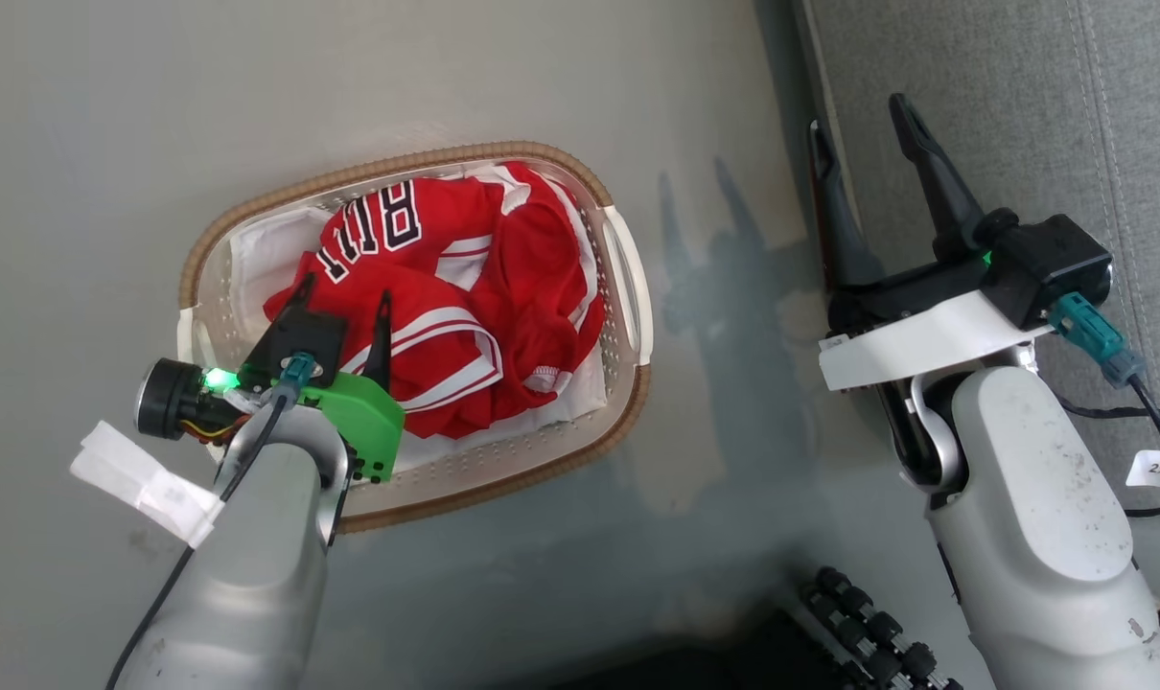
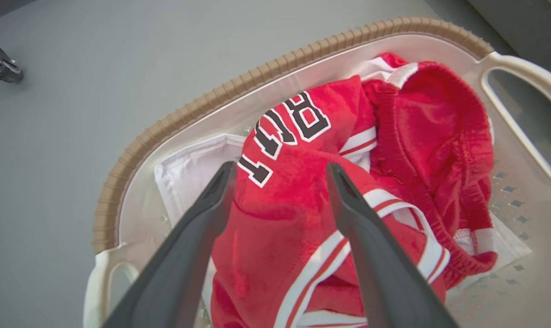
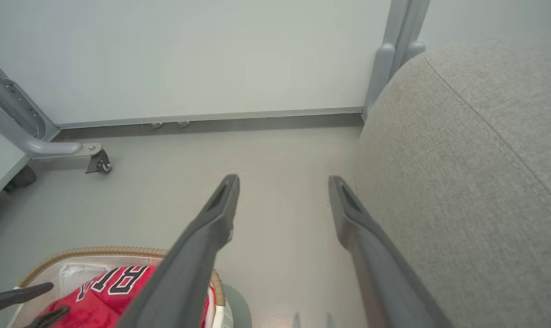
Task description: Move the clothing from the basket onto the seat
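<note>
You look to be on the first pick: left fingers (image 2: 198, 228) open over the red white-striped jersey (image 2: 280, 218) in the white perforated plastic basket (image 2: 189, 109); lower, then pinch. Right fingers (image 1: 935, 172) open, empty.

Both arms reach forward, grippers spread wide.
The left gripper (image 1: 344, 288) angles downward at the lower left of the head view, its two dark fingers parted with nothing clamped between them. The right gripper (image 1: 859, 115) stands higher at the right, fingers likewise apart and empty, above its pale forearm (image 1: 1031, 498).
</note>
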You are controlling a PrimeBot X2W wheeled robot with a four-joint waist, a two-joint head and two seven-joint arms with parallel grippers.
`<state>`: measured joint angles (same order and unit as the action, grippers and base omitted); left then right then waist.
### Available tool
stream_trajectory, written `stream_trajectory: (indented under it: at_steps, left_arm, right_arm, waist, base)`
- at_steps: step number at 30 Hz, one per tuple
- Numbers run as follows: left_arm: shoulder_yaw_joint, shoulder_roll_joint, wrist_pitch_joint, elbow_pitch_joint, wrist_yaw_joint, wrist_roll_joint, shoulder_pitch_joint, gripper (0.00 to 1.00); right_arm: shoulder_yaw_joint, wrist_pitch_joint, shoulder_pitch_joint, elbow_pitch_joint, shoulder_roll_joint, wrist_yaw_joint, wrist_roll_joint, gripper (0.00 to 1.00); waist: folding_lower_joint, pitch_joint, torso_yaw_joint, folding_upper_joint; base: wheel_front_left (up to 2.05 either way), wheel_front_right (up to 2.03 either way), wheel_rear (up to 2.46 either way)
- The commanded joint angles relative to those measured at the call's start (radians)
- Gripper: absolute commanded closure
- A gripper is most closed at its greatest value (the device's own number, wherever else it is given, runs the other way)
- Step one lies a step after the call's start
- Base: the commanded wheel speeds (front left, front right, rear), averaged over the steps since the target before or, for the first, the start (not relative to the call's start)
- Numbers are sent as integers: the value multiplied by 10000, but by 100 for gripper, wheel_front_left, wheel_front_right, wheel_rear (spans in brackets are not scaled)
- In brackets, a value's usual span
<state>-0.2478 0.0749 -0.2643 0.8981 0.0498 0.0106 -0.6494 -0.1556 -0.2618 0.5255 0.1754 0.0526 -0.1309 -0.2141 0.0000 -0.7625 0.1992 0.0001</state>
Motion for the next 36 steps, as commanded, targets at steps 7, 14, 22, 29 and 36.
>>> stream_trajectory:
  at_steps: [7, 14, 22, 29, 36]
  left_arm:
    - [-176, 135, -5, 1647, -351, 204, -1294, 0]
    - [-185, 112, 17, 2906, -583, 64, -2095, 0]
    - [-210, 10, 404, 3633, -191, -238, -2665, 0]
    - [-339, -52, 1024, 3846, 116, -397, -2786, 0]
    - [-568, -80, 1258, 3885, 206, -383, -2763, 0]
  right_arm:
    - [-76, -48, 192, 68, 4, 3, -141, 0]
    - [-252, -46, 186, 153, 6, 3, -278, 0]
    - [-445, -46, 253, 168, 7, 3, -357, 0]
    - [-544, -46, 274, 87, 6, 3, -469, 0]
    - [-641, -46, 284, 82, 5, 3, -528, 0]
  waist:
    - [0, -506, 140, -1]
    - [0, -645, 133, -1]
    - [0, -798, 174, -1]
    - [0, -922, 268, -1]
    - [0, -993, 328, -1]
  base:
    - [0, 0, 0]
    - [0, 0, 0]
    - [0, 0, 0]
    - [0, 0, 0]
    - [0, 0, 0]
